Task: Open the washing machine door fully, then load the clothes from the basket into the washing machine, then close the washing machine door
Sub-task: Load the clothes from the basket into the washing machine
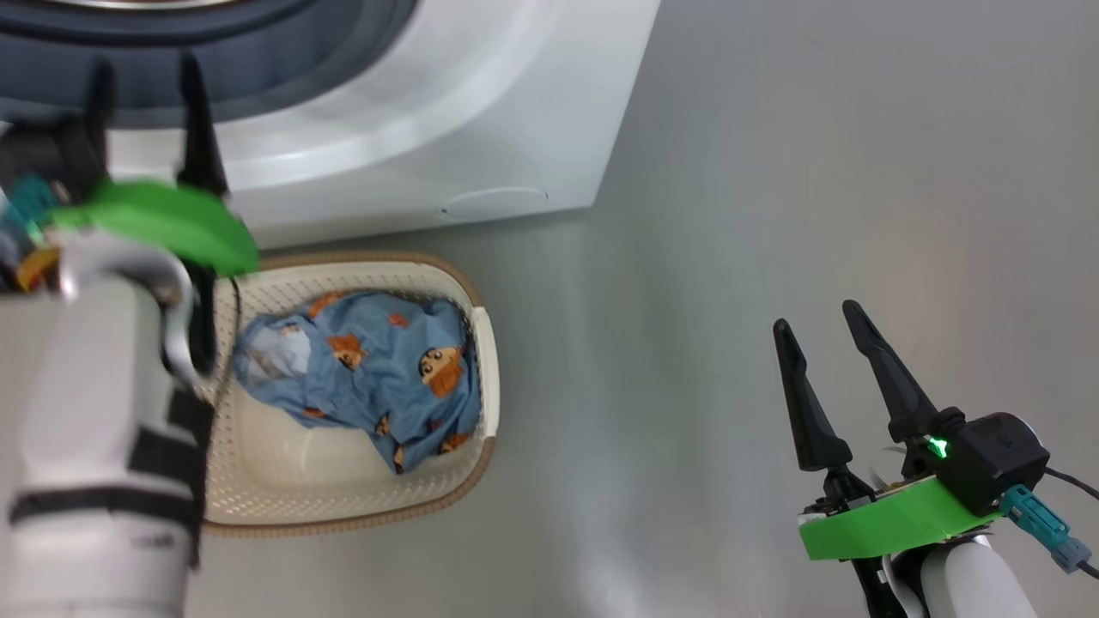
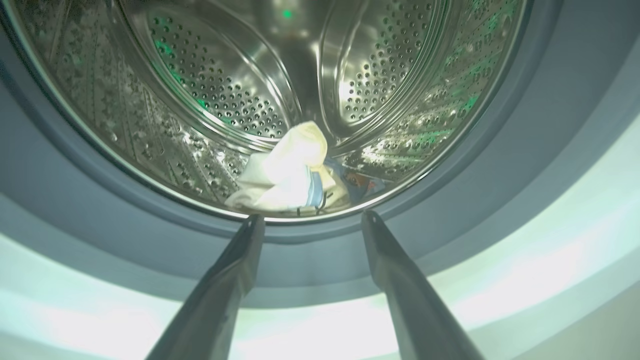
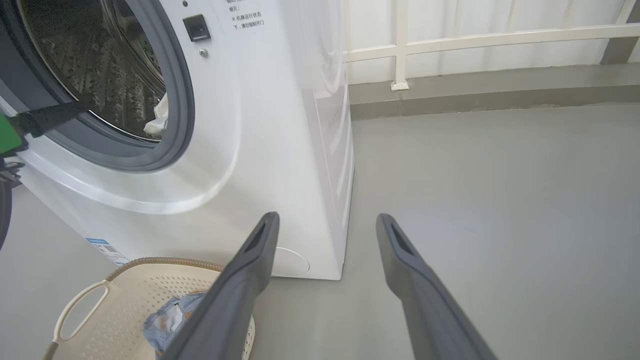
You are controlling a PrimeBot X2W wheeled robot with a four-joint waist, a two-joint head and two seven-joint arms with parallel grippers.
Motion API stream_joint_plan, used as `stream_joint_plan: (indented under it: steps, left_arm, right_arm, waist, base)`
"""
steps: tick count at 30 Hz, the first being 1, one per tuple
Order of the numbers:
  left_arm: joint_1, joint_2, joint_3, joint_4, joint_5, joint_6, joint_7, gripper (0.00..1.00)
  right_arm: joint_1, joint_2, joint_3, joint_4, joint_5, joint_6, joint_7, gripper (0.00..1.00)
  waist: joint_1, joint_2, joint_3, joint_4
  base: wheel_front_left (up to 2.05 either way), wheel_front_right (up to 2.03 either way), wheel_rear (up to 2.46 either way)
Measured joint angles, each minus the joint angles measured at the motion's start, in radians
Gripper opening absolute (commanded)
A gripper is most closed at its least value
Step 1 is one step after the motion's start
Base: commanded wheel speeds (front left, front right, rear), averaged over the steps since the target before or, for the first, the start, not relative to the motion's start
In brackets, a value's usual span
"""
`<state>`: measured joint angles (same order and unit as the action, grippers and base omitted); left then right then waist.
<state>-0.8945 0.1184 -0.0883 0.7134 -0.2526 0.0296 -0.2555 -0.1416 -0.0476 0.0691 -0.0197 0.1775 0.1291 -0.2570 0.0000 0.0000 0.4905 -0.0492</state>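
left wrist view puts our left gripper (image 2: 312,218), fingers apart and empty, at the washing machine (image 2: 550,150) mouth, pale cloth (image 2: 285,170) inside. loading looks underway; next we'd reach down for the clothes (image 1: 369,369) in the basket (image 1: 343,506). right gripper (image 1: 815,315) hangs apart.

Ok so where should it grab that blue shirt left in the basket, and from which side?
Probably pinch the bunched fold near the middle of the blue garment, coming straight down from above: the basket walls it in sideways, and that crumpled ridge stands up.
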Motion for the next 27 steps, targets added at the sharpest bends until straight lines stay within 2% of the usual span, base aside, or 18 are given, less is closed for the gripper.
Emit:
stream_joint_plan:
  steps: [10,27]
  left_arm:
    - [0.254,-0.038,0.01,-0.11,-0.029,-0.018,0.0,1.0]
    - [0.669,-0.057,0.022,-0.343,-0.006,-0.044,0.0,1.0]
  right_arm:
    - [0.038,-0.004,-0.006,0.013,-0.001,0.0,0.0,1.0]
    - [0.107,-0.021,-0.008,0.024,0.009,0.0,0.0,1.0]
  waist:
    - [0.0,0.0,-0.098,0.023]
    - [0.0,0.0,-0.259,0.031]
  base:
    - [0.0,0.0,0.0]
    - [0.0,0.0,0.0]
